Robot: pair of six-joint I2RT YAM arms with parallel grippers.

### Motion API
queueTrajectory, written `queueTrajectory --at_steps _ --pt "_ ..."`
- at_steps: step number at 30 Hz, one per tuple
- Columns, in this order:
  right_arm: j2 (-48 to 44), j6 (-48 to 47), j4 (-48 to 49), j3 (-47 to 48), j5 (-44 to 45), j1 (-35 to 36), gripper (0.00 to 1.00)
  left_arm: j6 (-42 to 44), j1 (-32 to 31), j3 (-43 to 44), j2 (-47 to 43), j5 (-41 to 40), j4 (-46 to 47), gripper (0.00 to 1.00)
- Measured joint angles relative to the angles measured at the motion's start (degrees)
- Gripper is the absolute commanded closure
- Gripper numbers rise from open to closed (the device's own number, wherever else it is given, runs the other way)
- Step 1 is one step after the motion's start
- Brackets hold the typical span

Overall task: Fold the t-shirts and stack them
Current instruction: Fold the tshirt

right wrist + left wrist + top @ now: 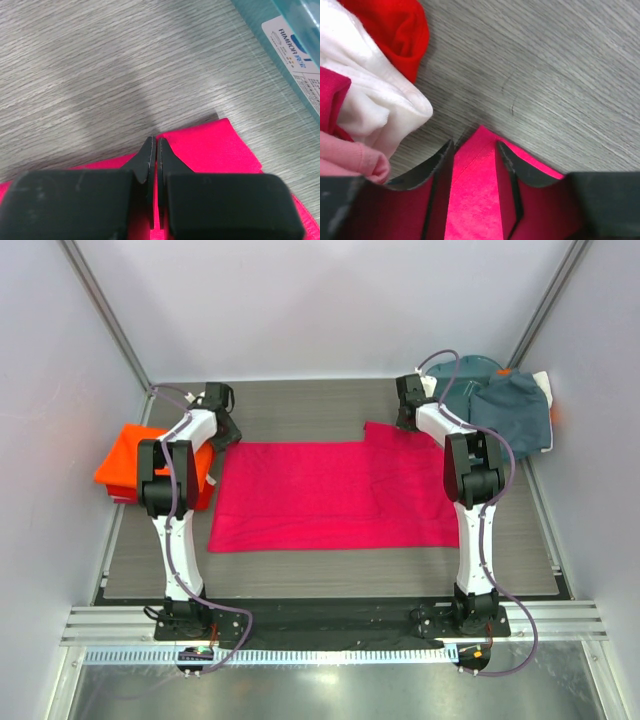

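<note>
Tightly, right end effector [153, 144] pinches magenta t-shirt [320, 495] (far corner).

open table [300, 405] behind magenta t-shirt [330, 495]; basket [466, 369] blocks far right.

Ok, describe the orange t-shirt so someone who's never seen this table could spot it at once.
Start at the grey wood-grain table and go to its left edge, beside the left arm. The orange t-shirt lies there, folded into a rectangle. It is the only orange cloth: the magenta t-shirt is spread flat mid-table and the grey-blue ones are heaped at the far right.
</note>
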Motion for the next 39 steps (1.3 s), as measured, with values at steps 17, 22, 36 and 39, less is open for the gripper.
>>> queueTrajectory --at_steps 17,22,36,39 --pt "-2.75 0.02 0.79 -4.04 -1.03 0.00 0.99 0.42 0.24 0.00 0.24 0.68 0.85 1.00" --pt "-6.03 0.04 0.87 -8.55 -1.22 0.02 0.99 1.09 0.24 -0.35 0.04 0.61 1.27 1.00" --pt "-14.97 0.11 2.91 -17.25 -0.90 0.02 0.99 2.80 -0.42 -6.40 -5.40 -1.11 4.94 1.00" --pt "-16.22 0.15 3.41 -18.40 -0.90 0.02 0.99 2.82 -0.46 -8.22 -7.32 -1.33 6.43 1.00"
